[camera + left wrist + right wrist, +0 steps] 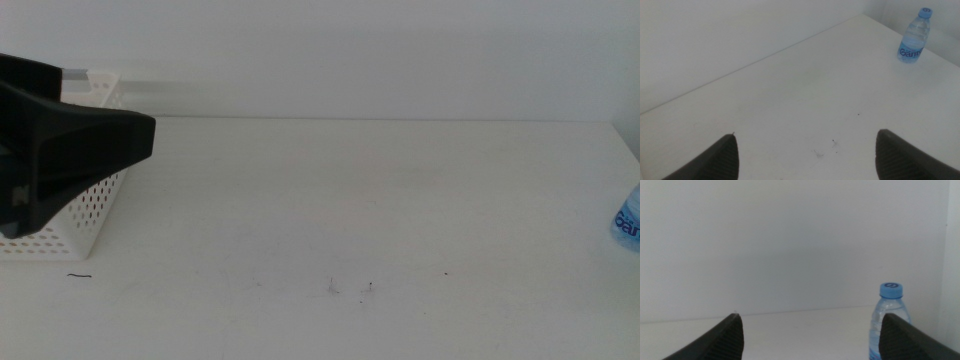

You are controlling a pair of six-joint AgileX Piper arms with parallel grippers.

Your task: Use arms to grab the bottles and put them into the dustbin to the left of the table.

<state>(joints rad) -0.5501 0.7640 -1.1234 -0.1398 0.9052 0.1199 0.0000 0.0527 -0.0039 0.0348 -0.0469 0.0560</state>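
Note:
The small clear water bottle (628,220) with blue cap and label stands upright at the table's far right edge. It also shows in the left wrist view (914,37), far from my left gripper (806,135), which is open and empty. My black left arm (70,150) hangs over the white perforated dustbin (85,205) at the table's left. My right gripper (811,316) is open and empty and out of the middle view. In the right wrist view the bottle (883,317) stands just beyond one jaw, partly hidden by it. The red can and the yellow bottle are out of view.
The white table (350,200) has a few dark specks (368,288) near the front middle and a short dark mark (79,276) in front of the dustbin. A pale wall stands behind the table's far edge.

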